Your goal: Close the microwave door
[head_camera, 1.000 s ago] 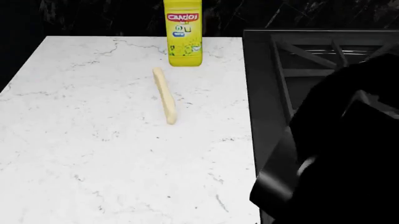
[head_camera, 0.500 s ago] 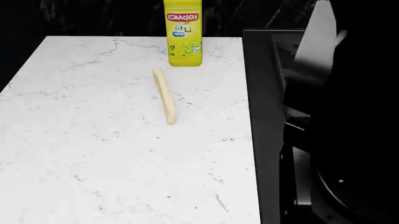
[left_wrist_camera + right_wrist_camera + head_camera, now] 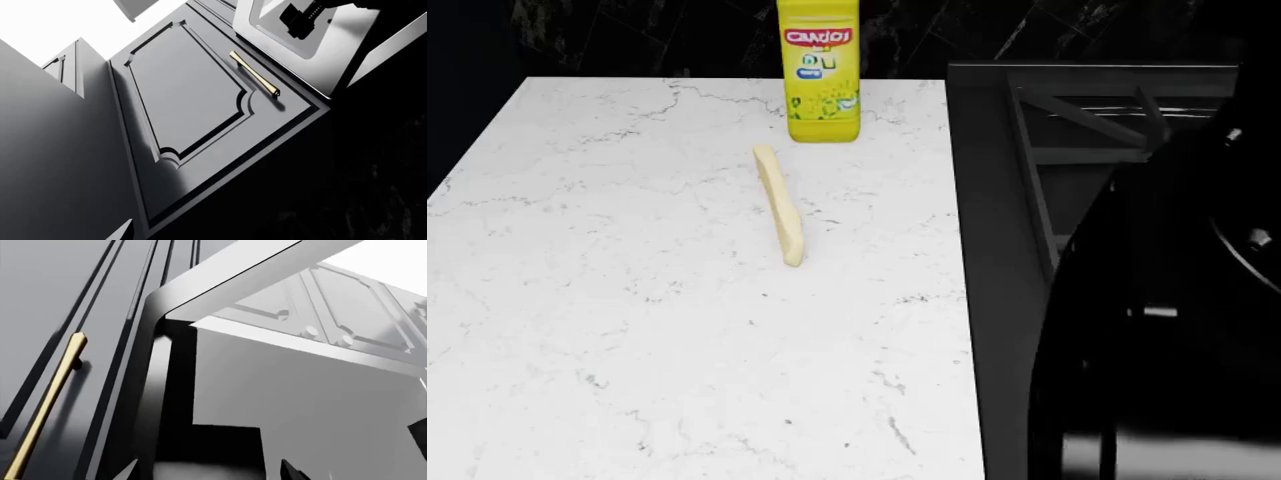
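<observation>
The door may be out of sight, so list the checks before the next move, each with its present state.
1. Microwave door seen from the head: not ok; only the counter and a dark unit beside it show.
2. Head view unblocked: not ok; the right arm fills its right side.
3. Yellow bottle and breadstick clear of that arm: ok.
4. Right gripper free: ok; its tips stand apart with nothing between.
5. Pale frame beside the gold handle is the microwave: cannot tell.
</observation>
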You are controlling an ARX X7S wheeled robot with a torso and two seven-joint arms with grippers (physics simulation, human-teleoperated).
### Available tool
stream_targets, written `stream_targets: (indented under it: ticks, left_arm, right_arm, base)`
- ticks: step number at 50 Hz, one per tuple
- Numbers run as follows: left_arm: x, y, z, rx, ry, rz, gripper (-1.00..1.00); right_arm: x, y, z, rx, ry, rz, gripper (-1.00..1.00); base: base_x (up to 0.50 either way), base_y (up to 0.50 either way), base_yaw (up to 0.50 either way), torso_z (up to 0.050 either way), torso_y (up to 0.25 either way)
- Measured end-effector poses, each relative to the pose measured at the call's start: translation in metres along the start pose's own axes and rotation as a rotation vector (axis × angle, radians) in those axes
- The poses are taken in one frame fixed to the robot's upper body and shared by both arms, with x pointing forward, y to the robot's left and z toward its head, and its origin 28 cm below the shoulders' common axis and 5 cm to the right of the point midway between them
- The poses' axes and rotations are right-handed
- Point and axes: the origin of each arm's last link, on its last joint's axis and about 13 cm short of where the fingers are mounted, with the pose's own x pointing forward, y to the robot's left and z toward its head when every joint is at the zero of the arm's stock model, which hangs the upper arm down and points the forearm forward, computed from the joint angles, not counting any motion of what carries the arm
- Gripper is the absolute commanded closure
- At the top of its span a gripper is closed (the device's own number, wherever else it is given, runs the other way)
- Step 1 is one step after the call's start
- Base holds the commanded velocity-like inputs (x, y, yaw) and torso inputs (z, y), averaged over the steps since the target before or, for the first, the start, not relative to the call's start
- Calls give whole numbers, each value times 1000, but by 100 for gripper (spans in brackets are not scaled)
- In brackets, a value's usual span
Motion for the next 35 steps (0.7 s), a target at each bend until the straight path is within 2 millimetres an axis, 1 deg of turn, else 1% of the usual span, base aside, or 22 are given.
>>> stream_targets:
  ticks: [9,22,35]
  left_arm:
    - [1,0,-1,1,-1,0,-100]
    - [1,0,-1,1,-1,1,-100]
    - [1,0,0,2,-4,3,-100]
  right_arm:
    - [6,-2,-7,37,40,-24,-100]
    - [14,-3,-10,54,74,-38,-100]
    - [23,-3,-10,33,111,-48,-100]
  base:
    - [0,0,0,0,0]
    - [0,0,0,0,0]
    - [0,0,0,0,0]
